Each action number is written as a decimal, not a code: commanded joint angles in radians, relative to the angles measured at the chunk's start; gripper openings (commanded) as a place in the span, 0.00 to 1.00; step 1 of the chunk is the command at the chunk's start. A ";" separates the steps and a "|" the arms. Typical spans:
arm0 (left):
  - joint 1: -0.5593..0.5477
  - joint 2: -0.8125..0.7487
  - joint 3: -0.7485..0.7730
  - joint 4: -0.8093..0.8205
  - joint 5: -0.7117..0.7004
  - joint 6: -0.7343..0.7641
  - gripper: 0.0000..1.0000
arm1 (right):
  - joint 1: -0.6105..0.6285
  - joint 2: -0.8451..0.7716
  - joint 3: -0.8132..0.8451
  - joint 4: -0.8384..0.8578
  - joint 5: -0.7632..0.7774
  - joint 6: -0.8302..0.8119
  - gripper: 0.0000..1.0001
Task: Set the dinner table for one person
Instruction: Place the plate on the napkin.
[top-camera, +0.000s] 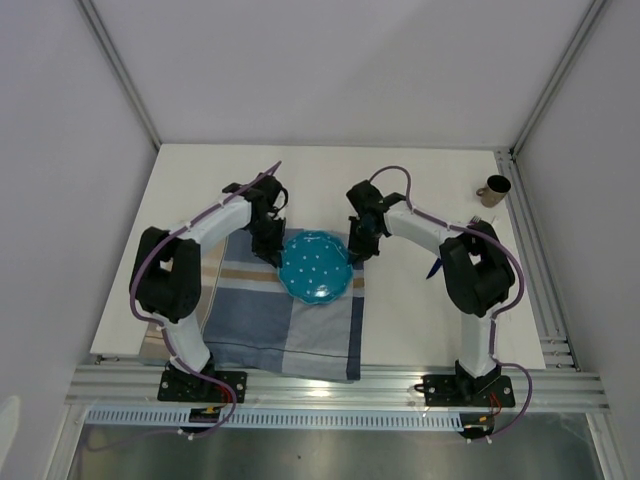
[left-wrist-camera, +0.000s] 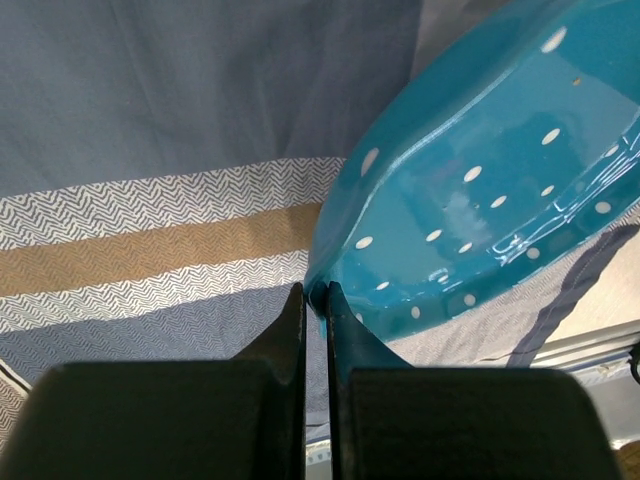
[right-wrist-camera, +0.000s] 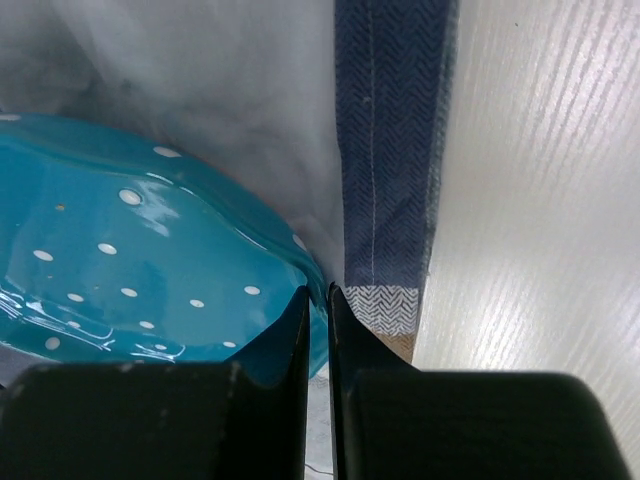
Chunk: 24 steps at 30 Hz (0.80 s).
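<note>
A teal plate with white dots (top-camera: 316, 266) is over the upper right part of the blue-and-beige checked placemat (top-camera: 270, 330) on the white dinner table (top-camera: 420, 180). My left gripper (top-camera: 272, 250) is shut on the plate's left rim. In the left wrist view the gripper (left-wrist-camera: 316, 292) pinches the rim of the plate (left-wrist-camera: 480, 200) above the cloth (left-wrist-camera: 150, 240). My right gripper (top-camera: 361, 248) is shut on the right rim, and the right wrist view shows the gripper (right-wrist-camera: 318, 293) clamping the plate (right-wrist-camera: 130, 250). Whether the plate touches the placemat I cannot tell.
A brown mug (top-camera: 493, 189) stands at the table's far right. A blue-handled utensil (top-camera: 434, 265) lies beside the right arm, on bare table (right-wrist-camera: 540, 200) right of the placemat's edge (right-wrist-camera: 390, 150). Aluminium rails (top-camera: 540, 280) run along the table's right side.
</note>
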 joint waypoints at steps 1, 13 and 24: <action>-0.039 -0.027 -0.025 0.025 0.131 0.016 0.00 | 0.037 0.018 0.089 0.164 -0.131 0.052 0.00; -0.039 0.122 0.004 0.071 0.186 0.002 0.01 | 0.024 0.148 0.137 0.155 -0.123 0.049 0.00; -0.040 0.260 0.111 0.062 0.237 -0.003 0.00 | -0.044 0.245 0.170 0.169 -0.135 0.070 0.00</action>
